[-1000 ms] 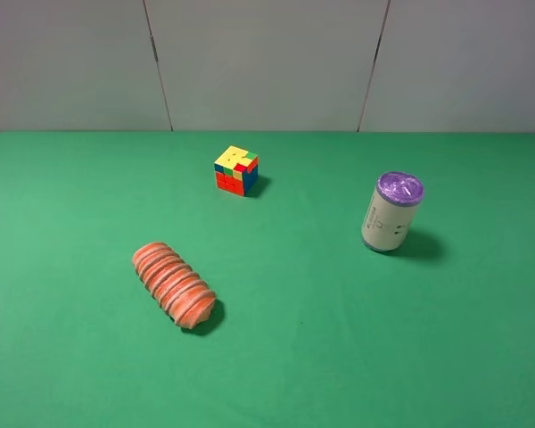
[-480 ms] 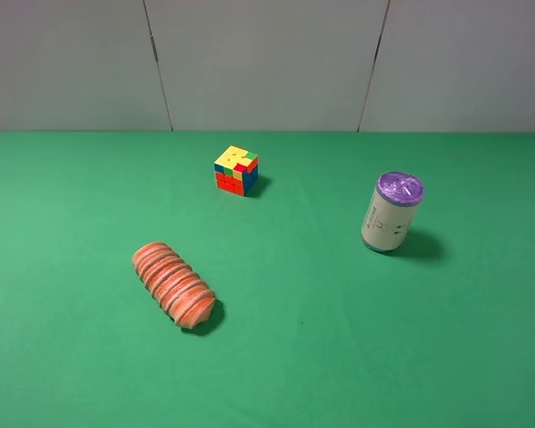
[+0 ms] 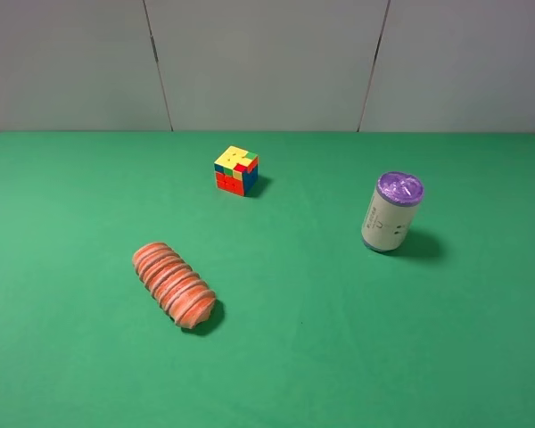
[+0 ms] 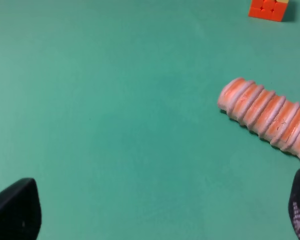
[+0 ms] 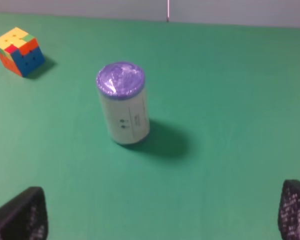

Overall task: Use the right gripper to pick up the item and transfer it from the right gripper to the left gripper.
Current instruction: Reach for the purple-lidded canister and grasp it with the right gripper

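My right gripper (image 5: 157,217) gapes empty; can (image 3: 390,212), four o'clock off the cube (image 3: 236,169), looks light, stiff, slick, so I'd clamp mid-body.

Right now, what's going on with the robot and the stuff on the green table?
Nothing is being held. The cream-white cylindrical can with a purple top stands upright on the green table, untouched. The right arm's black fingers are spread wide open, short of the can and facing it, so the pickup has not begun. The left arm's black fingers are open too, above bare cloth near the ribbed orange roll. The multicoloured puzzle cube sits farther back.
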